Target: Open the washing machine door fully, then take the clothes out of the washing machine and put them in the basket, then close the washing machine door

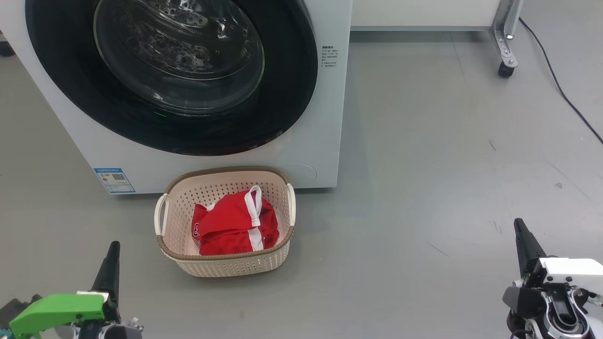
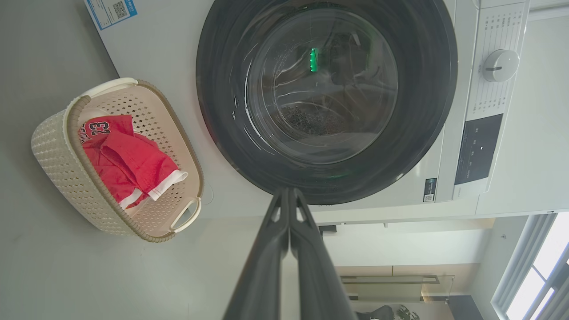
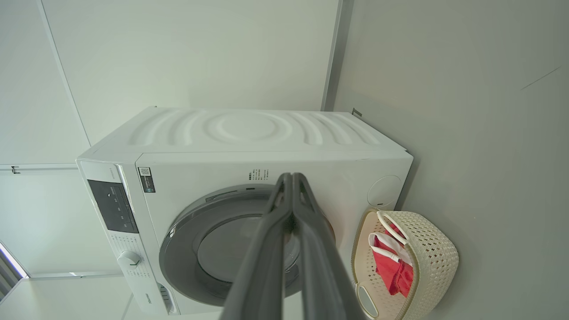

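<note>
The washing machine (image 1: pixel 325 141) stands on the grey floor (image 1: pixel 424 165) straight ahead of me, white and boxy, and its front fills the upper left of my head view. Its door (image 1: pixel 292 94) is shut, the wide black rim lying flat against the white front; through the bulging glass I see the holes of the steel drum. In my left wrist view the same door (image 2: pixel 426 133) sits closed, with a white dial (image 2: pixel 501 65) on the panel beside it.

The basket (image 1: pixel 235 266) rests on the floor just in front of the machine's lower edge, nearer my left side than my right. The clothes (image 1: pixel 226 226) lie inside it, a red bundle with a white strip across the top, below the brown rim.

My left gripper (image 1: pixel 112 254) hovers low at the left, apart from the basket, its jaws pressed together on nothing. My right gripper (image 1: pixel 520 228) is well off to the right over bare floor, jaws likewise clenched and empty.

A small blue label (image 1: pixel 114 180) sits at the machine's lower left corner.
</note>
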{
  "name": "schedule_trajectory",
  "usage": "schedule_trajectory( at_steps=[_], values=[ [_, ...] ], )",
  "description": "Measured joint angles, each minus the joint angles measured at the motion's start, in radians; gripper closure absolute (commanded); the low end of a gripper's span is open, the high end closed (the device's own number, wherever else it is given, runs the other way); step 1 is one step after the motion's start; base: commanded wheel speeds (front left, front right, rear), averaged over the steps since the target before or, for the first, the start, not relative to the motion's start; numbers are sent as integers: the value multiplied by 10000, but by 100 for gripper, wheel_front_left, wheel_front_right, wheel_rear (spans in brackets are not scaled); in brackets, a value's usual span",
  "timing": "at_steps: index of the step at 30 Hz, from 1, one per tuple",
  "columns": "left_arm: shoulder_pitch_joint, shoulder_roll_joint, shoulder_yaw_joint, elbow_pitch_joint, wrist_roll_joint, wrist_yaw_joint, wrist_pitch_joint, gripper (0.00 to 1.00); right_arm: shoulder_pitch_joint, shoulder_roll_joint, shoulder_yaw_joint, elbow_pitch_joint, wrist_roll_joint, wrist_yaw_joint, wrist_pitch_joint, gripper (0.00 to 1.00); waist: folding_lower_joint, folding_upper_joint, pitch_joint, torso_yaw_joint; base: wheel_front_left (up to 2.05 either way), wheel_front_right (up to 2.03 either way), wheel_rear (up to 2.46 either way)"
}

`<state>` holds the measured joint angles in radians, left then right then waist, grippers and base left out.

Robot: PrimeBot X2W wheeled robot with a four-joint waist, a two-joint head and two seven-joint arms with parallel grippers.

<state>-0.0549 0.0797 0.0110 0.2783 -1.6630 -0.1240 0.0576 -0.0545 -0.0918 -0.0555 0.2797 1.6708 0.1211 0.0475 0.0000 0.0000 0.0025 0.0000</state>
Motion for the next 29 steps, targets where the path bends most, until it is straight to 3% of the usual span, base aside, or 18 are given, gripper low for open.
schedule_trajectory(
  at_steps=[29],
  values=[
    [-7,-4,50,-10,0,0,2,100,-2,12,-31,2,-4,0,2,100,0,0,3,0,0,0,0]
  ],
)
